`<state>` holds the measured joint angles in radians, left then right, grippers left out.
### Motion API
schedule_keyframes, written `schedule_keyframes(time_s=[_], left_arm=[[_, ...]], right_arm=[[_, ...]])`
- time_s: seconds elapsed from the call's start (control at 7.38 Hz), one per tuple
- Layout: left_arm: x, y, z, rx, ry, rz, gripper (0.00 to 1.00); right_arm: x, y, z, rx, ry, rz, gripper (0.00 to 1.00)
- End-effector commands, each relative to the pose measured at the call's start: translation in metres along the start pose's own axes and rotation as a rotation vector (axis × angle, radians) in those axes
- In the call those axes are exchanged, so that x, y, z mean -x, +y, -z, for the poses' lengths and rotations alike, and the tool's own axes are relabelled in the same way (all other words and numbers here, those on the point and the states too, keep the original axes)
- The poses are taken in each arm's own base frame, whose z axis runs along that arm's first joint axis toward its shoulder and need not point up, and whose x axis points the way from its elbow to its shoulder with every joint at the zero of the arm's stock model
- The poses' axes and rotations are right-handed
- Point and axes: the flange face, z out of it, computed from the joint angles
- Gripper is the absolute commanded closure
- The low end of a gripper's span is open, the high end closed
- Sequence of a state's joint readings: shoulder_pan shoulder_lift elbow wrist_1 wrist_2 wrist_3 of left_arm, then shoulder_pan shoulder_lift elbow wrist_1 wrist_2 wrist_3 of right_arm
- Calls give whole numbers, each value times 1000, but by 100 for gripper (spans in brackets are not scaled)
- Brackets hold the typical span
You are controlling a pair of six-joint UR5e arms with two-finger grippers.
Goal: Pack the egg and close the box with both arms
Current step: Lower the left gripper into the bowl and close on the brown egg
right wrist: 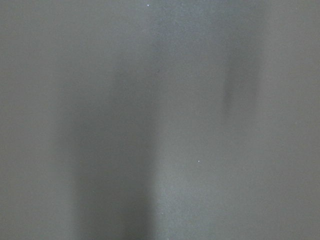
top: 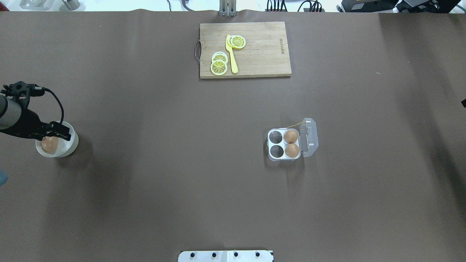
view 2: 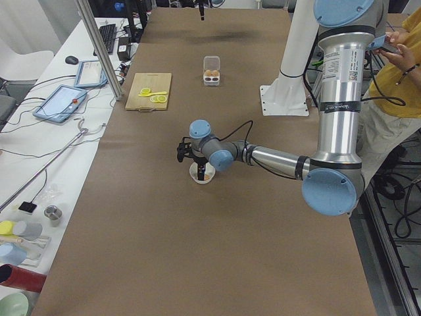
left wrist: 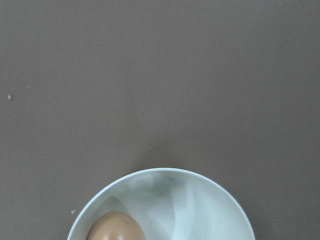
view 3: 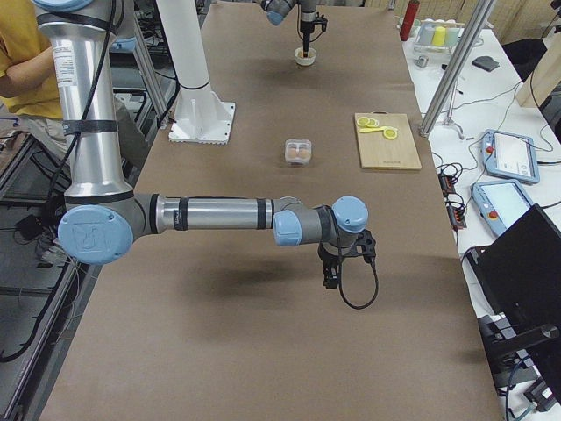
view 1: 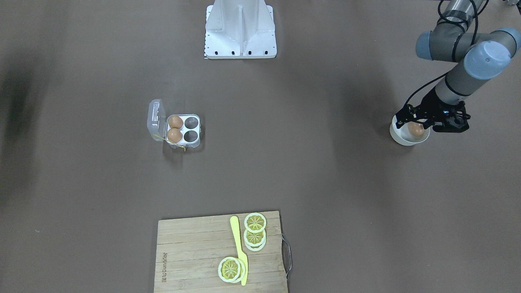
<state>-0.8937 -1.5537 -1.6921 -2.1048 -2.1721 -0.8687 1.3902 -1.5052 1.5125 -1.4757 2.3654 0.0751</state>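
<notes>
The egg (view 1: 416,129) lies in a pale round bowl (view 1: 397,137) at the table's left end; it also shows in the overhead view (top: 50,144) and the left wrist view (left wrist: 116,227). My left gripper (view 1: 413,121) hangs just over the bowl, fingers apart on either side of the egg, not closed on it. The box (top: 273,157) sits right of centre with its clear lid (top: 308,137) open and two eggs (top: 290,137) in the cells by the lid; the other two cells are empty. My right gripper (view 3: 329,279) hovers over bare table far right; I cannot tell its state.
A wooden cutting board (top: 262,54) with lemon slices (top: 218,66) and a yellow knife (top: 231,54) lies at the far edge. The white robot base (view 1: 240,28) stands at the near edge. An operator (view 2: 398,72) stands beside the base.
</notes>
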Motion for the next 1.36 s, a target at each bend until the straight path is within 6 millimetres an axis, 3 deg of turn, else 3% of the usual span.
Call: schedule_keyframes(time_s=[0.0, 0.68, 1.22], left_arm=[[1, 4, -3, 3, -2, -4, 2], [-8, 4, -10, -1, -10, -19, 3], [-14, 2, -18, 5, -13, -29, 12]], right_arm=[[-1, 2, -2, 3, 0, -3, 0], [-2, 3, -2, 4, 0, -4, 0], [-1, 1, -1, 2, 0, -2, 0]])
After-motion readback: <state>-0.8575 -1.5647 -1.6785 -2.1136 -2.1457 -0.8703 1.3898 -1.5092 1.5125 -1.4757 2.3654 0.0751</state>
